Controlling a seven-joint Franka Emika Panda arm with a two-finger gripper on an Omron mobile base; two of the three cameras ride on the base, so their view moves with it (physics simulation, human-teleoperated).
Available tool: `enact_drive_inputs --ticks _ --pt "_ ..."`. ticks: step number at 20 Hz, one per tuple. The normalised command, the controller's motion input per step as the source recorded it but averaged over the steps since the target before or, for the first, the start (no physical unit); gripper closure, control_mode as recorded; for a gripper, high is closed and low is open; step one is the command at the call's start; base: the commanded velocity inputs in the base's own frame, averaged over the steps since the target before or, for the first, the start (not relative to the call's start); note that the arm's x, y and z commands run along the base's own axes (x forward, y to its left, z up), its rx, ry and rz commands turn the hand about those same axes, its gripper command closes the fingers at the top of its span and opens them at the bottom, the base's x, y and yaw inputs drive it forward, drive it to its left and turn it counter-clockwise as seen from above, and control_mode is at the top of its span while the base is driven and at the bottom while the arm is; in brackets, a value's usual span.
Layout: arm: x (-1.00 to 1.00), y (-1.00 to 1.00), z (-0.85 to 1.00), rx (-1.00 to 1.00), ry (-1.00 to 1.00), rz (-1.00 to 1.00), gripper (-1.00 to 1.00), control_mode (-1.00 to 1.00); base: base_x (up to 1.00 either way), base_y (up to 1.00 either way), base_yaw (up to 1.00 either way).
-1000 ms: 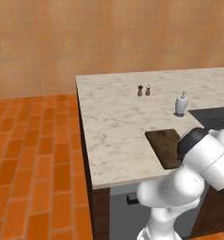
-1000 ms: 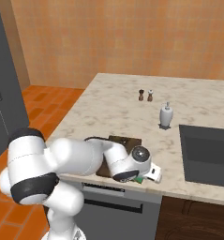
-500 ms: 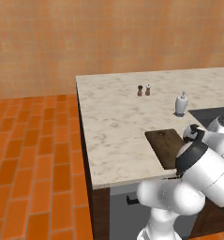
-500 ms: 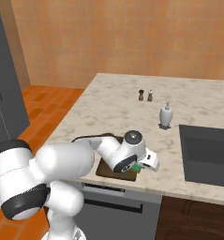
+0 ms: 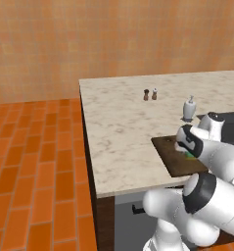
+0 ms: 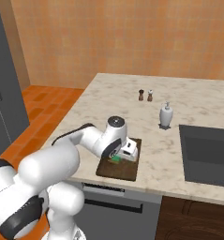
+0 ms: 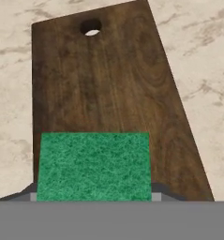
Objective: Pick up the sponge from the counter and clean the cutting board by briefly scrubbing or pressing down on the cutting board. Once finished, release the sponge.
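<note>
Fingers of the two-finger gripper (image 6: 119, 157) clamp the small green-topped sponge (image 7: 94, 166) flat over the dark brown wooden cutting board's (image 7: 108, 89) six-o'clock end; ready to scrub.

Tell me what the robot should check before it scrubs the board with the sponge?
1. Sponge held in the hand: ok, the hand is shut on it.
2. Sponge over the cutting board: ok.
3. Sponge pressed onto the board: cannot tell.
4. Bare board ahead of the sponge to scrub: ok.
5. Soap bottle and two shakers stand apart from the board on the counter: ok.
</note>
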Motion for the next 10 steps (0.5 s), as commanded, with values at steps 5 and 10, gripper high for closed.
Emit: enact_drive_inputs --ticks 5,10 --pt "0.0 1.0 0.0 0.0 0.07 0.14 1.0 -1.0 0.0 0.0 0.0" --pt "0.0 0.38 0.0 0.0 0.05 0.01 1.0 -1.0 0.0 0.0 0.0"
